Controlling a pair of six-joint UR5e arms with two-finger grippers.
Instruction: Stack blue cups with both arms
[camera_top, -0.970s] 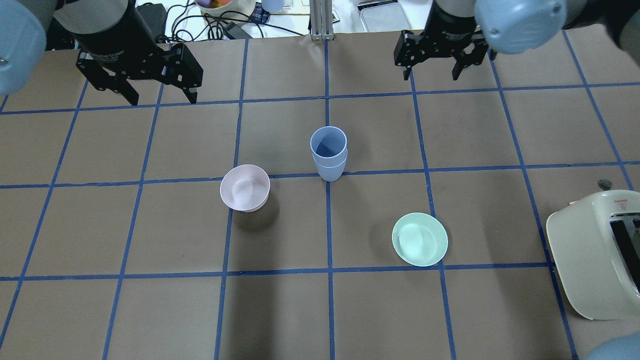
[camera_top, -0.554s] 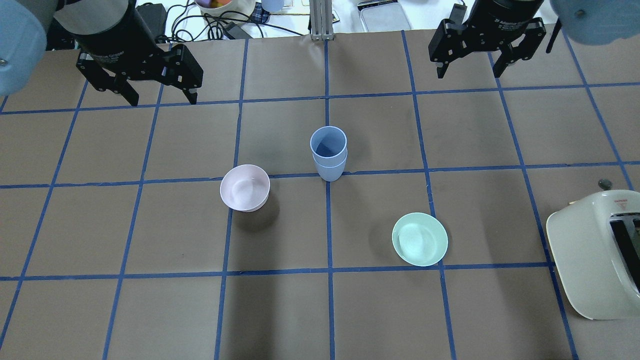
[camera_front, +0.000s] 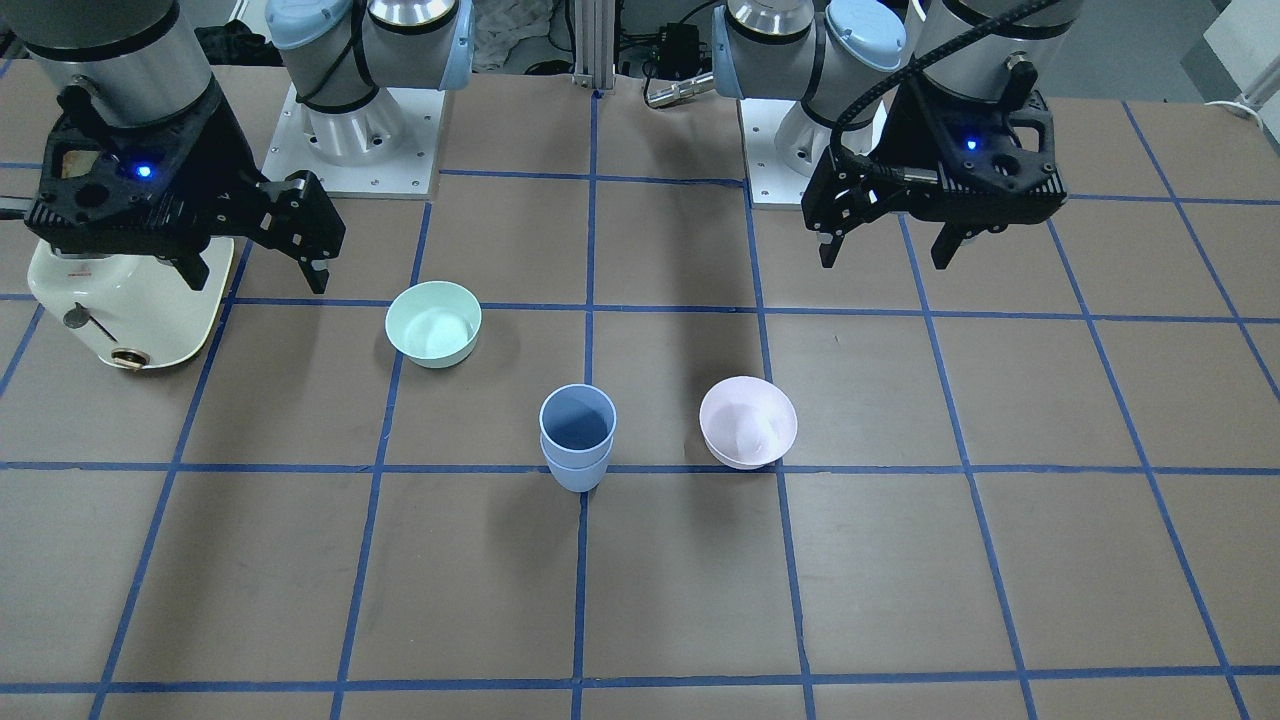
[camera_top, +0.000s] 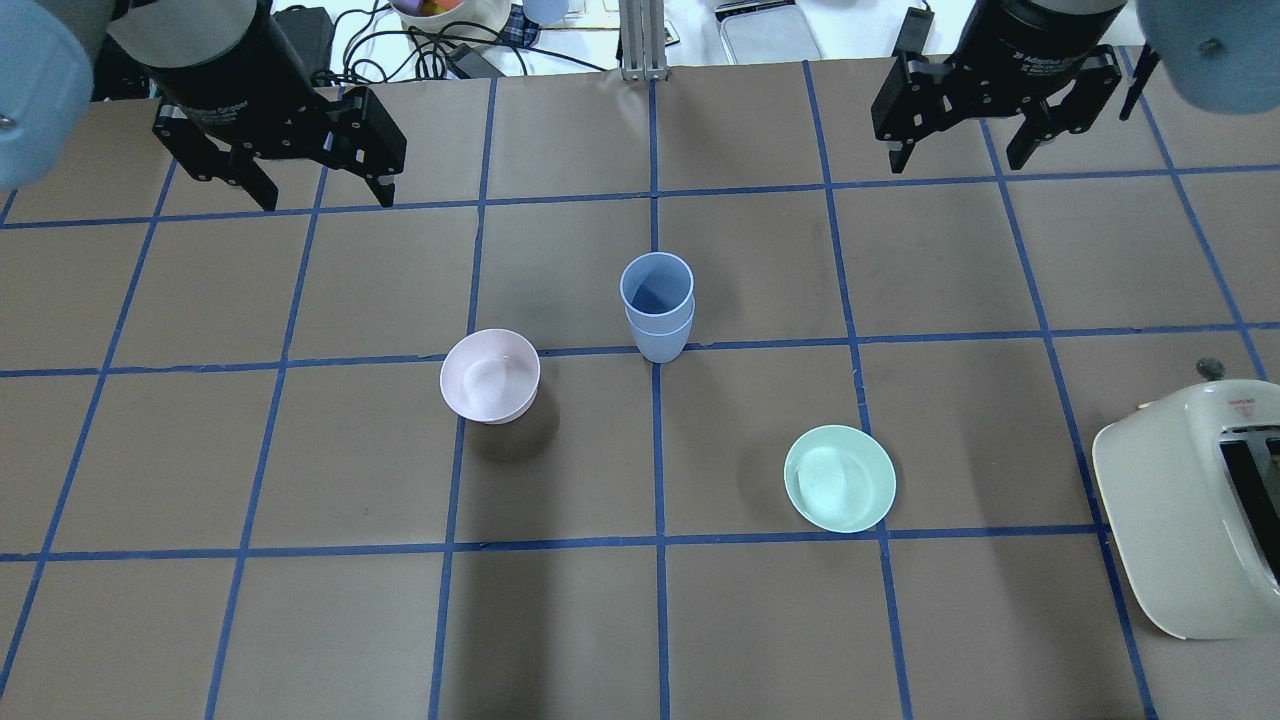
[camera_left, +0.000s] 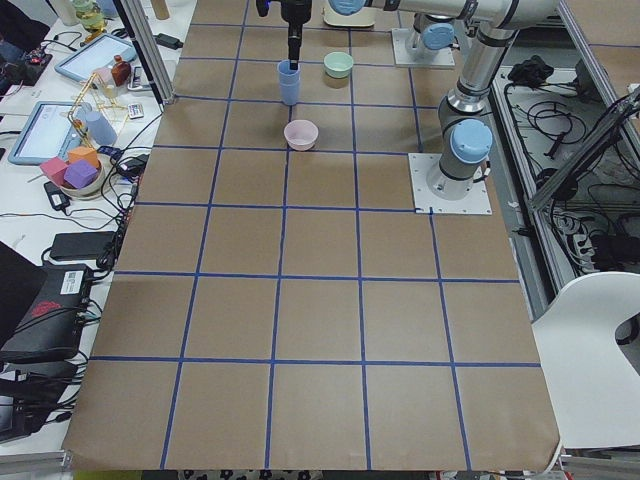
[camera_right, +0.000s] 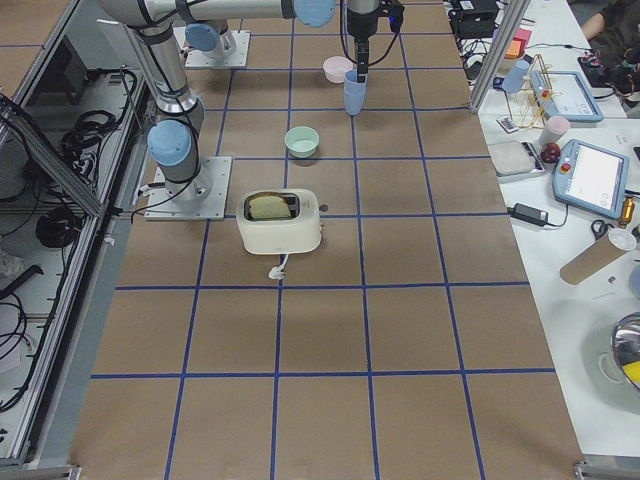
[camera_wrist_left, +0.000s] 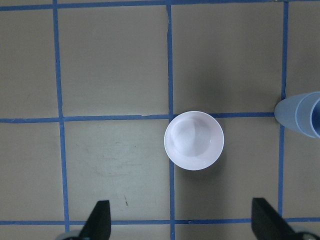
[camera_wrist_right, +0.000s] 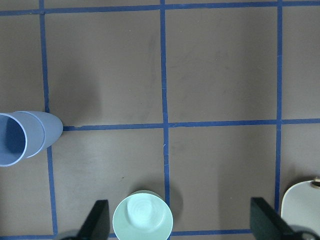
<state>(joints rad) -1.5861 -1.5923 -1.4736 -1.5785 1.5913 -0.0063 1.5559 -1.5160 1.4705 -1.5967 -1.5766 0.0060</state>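
Overhead exterior view: the blue cups (camera_top: 657, 305) stand nested, one inside the other, upright at mid-desk (camera_top: 300, 450). A pink bowl (camera_top: 489, 375) sits at their 8 o'clock and a mint bowl (camera_top: 839, 478) at 4 o'clock. The left end effector (camera_top: 326, 198) hangs released at 10 o'clock. The right end effector (camera_top: 955, 162) hangs released at 2 o'clock. Both are well apart from the cups.

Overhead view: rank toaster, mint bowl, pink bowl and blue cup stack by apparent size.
1. toaster: largest, though cut off by the frame edge.
2. mint-green bowl and pink bowl: nearly alike, mint looks slightly wider.
3. blue cup stack: smallest, narrowest.
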